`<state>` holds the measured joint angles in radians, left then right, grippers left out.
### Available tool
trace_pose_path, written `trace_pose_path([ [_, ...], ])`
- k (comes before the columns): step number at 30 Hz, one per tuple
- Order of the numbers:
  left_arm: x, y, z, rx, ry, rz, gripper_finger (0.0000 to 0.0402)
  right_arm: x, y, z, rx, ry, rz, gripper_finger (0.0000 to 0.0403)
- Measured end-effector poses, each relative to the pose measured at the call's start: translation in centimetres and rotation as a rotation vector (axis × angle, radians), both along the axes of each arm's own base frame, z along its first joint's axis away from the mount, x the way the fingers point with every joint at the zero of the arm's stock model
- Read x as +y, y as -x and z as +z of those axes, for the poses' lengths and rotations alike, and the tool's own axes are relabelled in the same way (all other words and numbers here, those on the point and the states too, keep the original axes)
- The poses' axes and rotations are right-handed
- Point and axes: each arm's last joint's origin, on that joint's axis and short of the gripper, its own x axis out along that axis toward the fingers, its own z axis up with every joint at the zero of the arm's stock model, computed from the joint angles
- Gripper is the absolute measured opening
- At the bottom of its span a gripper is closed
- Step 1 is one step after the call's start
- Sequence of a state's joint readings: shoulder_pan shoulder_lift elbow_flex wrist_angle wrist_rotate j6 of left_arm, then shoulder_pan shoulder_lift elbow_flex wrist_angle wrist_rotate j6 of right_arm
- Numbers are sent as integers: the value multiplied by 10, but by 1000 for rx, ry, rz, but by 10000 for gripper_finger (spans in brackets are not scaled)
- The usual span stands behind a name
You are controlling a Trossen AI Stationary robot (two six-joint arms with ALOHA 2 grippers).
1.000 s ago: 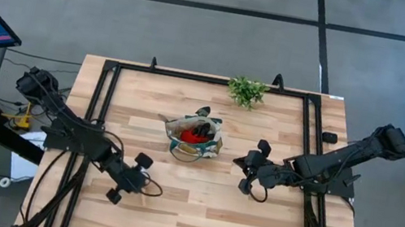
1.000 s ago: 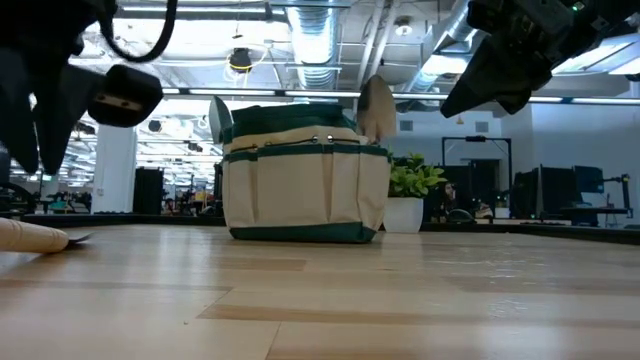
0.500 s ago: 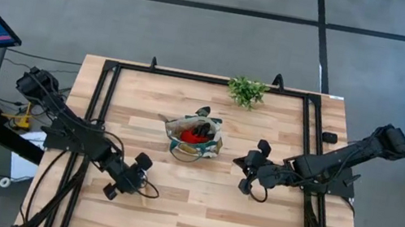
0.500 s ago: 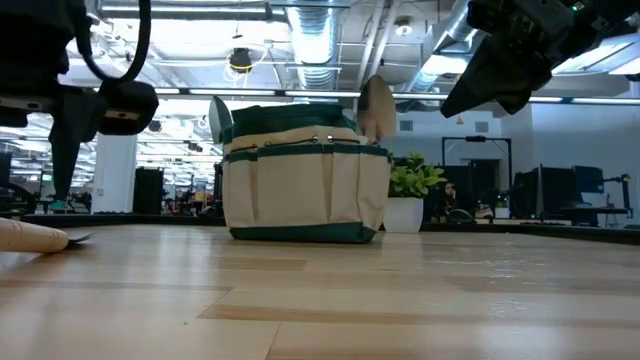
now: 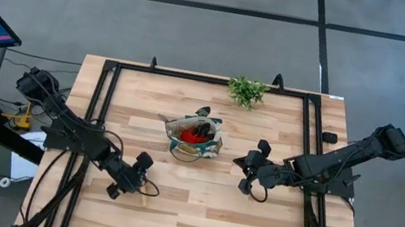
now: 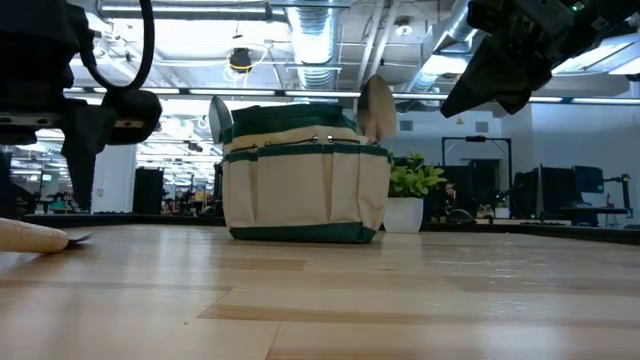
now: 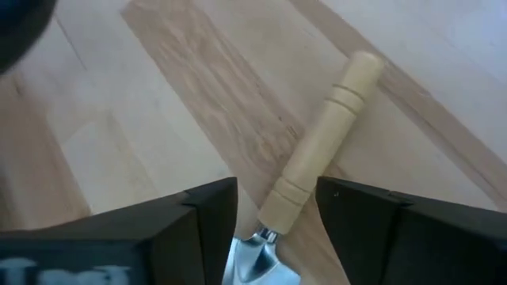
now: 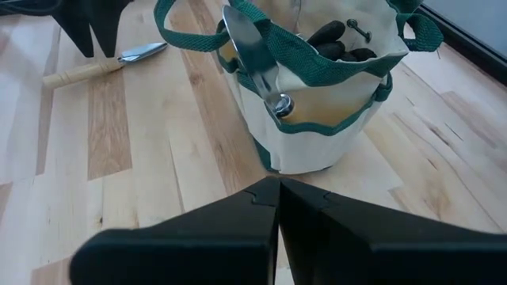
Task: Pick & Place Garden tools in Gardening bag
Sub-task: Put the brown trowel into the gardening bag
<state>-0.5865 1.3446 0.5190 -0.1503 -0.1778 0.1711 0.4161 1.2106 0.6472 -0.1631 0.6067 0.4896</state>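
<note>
The cream-and-green gardening bag (image 5: 193, 138) stands on its base mid-table, holding a red-and-black item (image 5: 197, 136), dark shears (image 8: 341, 36) and trowels with blades sticking up (image 6: 375, 105). One trowel (image 7: 317, 150) lies flat on the table's near left. My left gripper (image 7: 277, 198) is open above it, pointing down, a finger on either side of the handle's blade end without touching it. My right gripper (image 5: 250, 175) hangs shut to the right of the bag, holding nothing.
A leafy green sprig (image 5: 247, 90) stands at the far edge behind the bag. Black frame rails (image 5: 101, 113) run along the table's sides. A small black piece (image 5: 329, 137) lies at the right edge. Bare wood stretches across the near half.
My left gripper has opened, rolled a little and sunk toward the trowel on the table, so its fingers now straddle the handle. The trowel, the bag and my right gripper have kept still.
</note>
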Motion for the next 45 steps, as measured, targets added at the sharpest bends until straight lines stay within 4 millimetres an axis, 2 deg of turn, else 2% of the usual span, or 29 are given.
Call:
trace_pose_path([
  [3,0,-1,-4,14,-8,0,159,0,0,0,0,0,0,0],
  [7,-1,-1,-19,62,-14,-20,159,0,0,0,-4,-2,0,0],
  [14,-8,-10,-29,32,12,-23,149,0,-1,1,-10,-5,0,0],
  [18,-8,-10,-29,42,28,2,127,0,-1,1,-13,-6,0,0],
  [26,-7,-9,-30,72,87,99,58,0,-1,1,-13,-6,0,0],
  [31,-2,-12,-31,101,161,227,48,0,-1,1,-15,-7,1,0],
  [37,4,-27,-21,114,190,261,46,1,-2,2,-30,-15,6,0],
  [41,13,-47,0,99,148,261,48,1,-2,2,-29,-23,15,0],
  [45,32,-57,21,91,122,282,45,2,-2,3,-31,-34,26,0],
])
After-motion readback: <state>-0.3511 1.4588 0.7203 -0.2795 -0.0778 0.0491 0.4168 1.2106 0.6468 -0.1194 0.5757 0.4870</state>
